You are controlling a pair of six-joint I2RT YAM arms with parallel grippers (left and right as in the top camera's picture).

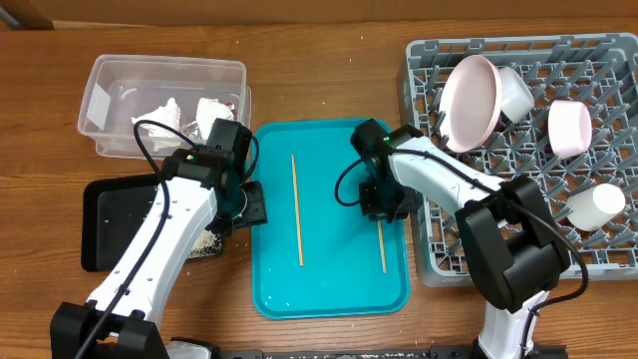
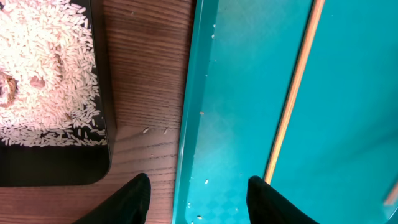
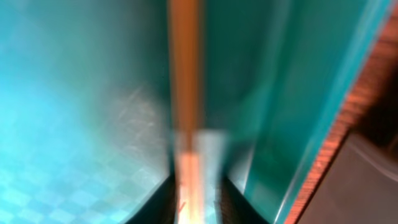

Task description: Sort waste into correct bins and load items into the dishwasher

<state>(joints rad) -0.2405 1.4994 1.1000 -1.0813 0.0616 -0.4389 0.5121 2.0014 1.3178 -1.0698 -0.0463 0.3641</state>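
The grey dish rack [image 1: 518,160] stands right of the teal tray [image 1: 334,289] on the tabletop. The right arm bends leftward from the rack over the tray. Its right gripper [image 3: 196,199] points down, narrow about the right chopstick [image 1: 382,249]; blur hides whether it clamps. The left gripper [image 2: 199,202] hangs wide over the tray's left rim. The left chopstick [image 1: 296,209] lies parallel, both running near-to-far on the tray.

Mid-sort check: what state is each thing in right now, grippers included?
Left gripper: open, empty, above the teal tray's left rim.
Right gripper: straddling the right chopstick; blur hides any clamping.
Left chopstick: flat on the teal tray, untouched.
Clear tub: holds white tissues.
Black tray: holds loose rice.
Grey rack: loaded; pink plate on edge, white cup on its side.
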